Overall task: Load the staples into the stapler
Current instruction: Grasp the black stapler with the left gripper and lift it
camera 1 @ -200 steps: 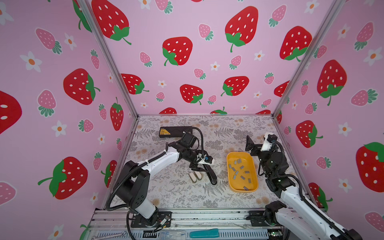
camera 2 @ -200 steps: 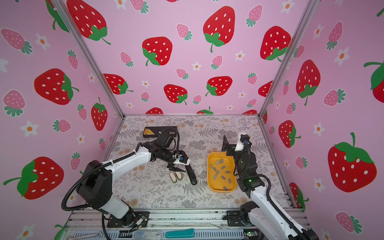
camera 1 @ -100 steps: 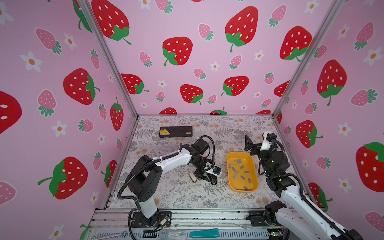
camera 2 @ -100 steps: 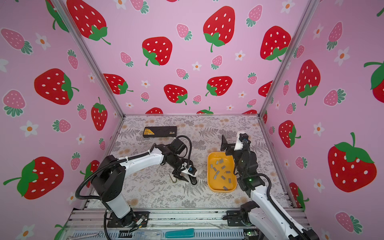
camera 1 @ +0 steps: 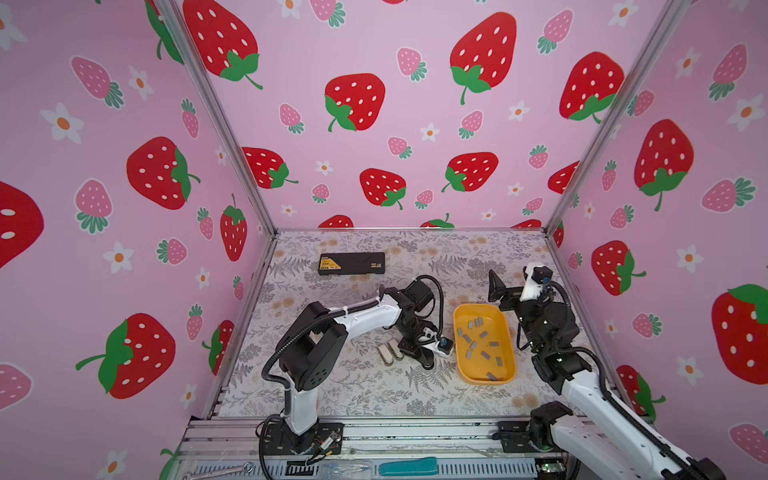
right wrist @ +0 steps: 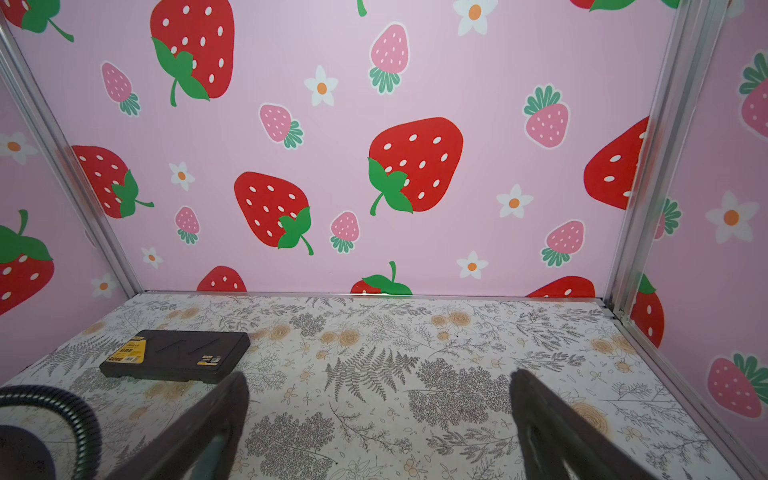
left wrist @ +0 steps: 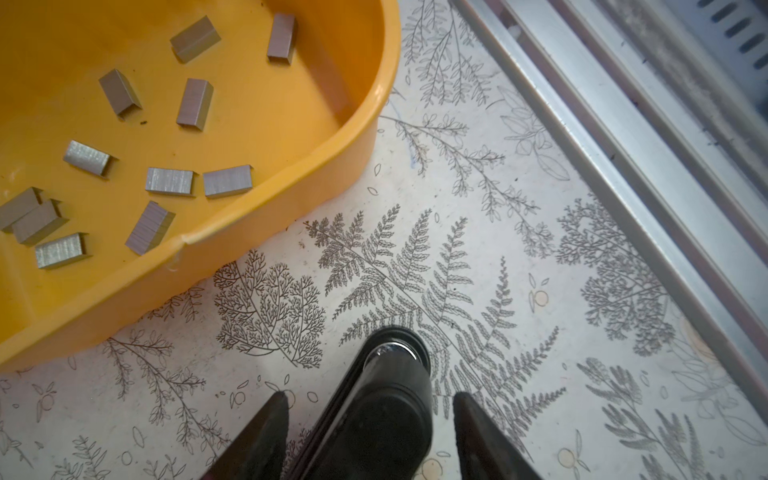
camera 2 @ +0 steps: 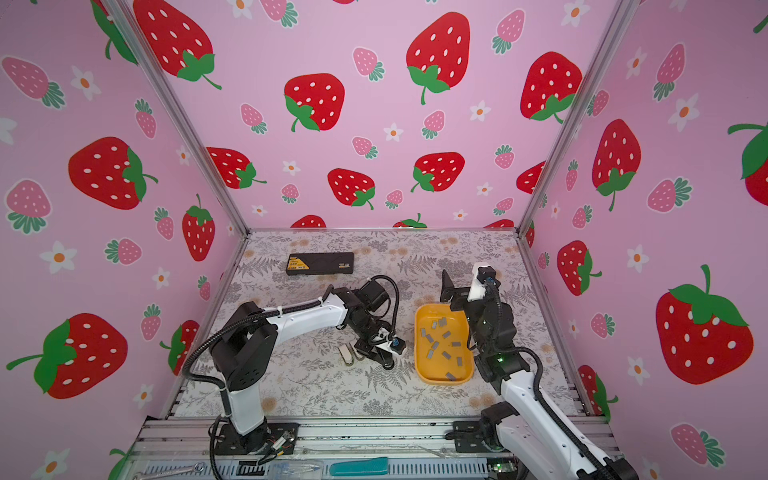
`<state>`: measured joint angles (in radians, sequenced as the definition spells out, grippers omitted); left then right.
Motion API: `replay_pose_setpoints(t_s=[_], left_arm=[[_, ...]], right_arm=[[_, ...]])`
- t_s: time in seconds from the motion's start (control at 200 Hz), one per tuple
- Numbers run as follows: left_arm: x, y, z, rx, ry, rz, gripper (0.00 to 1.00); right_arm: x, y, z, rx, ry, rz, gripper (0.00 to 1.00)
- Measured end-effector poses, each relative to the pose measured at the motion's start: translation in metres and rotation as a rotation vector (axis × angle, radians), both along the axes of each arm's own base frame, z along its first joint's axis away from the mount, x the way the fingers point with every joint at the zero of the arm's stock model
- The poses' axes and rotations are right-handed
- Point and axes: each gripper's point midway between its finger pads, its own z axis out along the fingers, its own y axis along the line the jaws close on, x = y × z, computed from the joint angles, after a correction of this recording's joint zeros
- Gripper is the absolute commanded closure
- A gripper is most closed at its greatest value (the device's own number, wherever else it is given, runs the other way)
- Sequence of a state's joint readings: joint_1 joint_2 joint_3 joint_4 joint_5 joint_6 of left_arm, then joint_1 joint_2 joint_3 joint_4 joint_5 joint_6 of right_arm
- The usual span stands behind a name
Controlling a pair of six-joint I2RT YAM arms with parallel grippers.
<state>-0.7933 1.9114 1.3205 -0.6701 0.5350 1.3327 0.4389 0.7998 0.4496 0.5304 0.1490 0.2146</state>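
Over the last second the left arm (camera 1: 365, 318) swung its elbow rightward, away from the side wall toward the middle of the mat (camera 1: 353, 386), and folded tighter, bringing the left gripper (camera 1: 422, 357) nearer the front edge and the yellow tray (camera 1: 486, 379), jaws somewhat narrower yet apart

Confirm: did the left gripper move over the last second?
Yes. In both top views the left gripper has shifted down and slightly right, closing a little of its gap to the yellow tray.

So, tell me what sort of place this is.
Probably a robot test booth: pink strawberry-print walls on aluminium frame posts enclose a fern-patterned tabletop, and two white-and-black robot arms are mounted on a grey metal rail.
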Motion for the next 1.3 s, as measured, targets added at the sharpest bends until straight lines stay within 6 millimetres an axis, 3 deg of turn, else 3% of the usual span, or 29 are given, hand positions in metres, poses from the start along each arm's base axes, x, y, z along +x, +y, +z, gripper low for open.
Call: replay_pose_setpoints(t_s=[0.54,0.72,0.88,0.93,1.12,1.301], left_arm=[[0.002,-0.001,-0.010,0.044,-0.002,-0.013,0.55],[0.003,-0.001,-0.011,0.039,-0.019,-0.036,0.73],[0.007,-0.003,-0.009,0.002,-0.051,-0.047,1.00],[0.009,-0.003,-0.007,-0.019,-0.062,-0.042,1.00],[0.041,-0.007,0.024,-0.149,-0.143,0.062,1.00],[0.081,-0.009,0.088,-0.307,-0.238,0.240,1.00]], right_arm=[[-0.009,-0.001,0.009,0.014,-0.031,0.017,0.01],[-0.012,-0.002,0.014,0.021,-0.045,0.020,0.01],[-0.014,-0.003,0.016,0.032,-0.048,0.021,0.01],[-0.015,-0.003,0.017,0.037,-0.047,0.020,0.01],[-0.018,-0.011,0.020,0.054,-0.049,-0.008,0.01],[-0.019,-0.018,0.022,0.060,-0.052,-0.047,0.01]])
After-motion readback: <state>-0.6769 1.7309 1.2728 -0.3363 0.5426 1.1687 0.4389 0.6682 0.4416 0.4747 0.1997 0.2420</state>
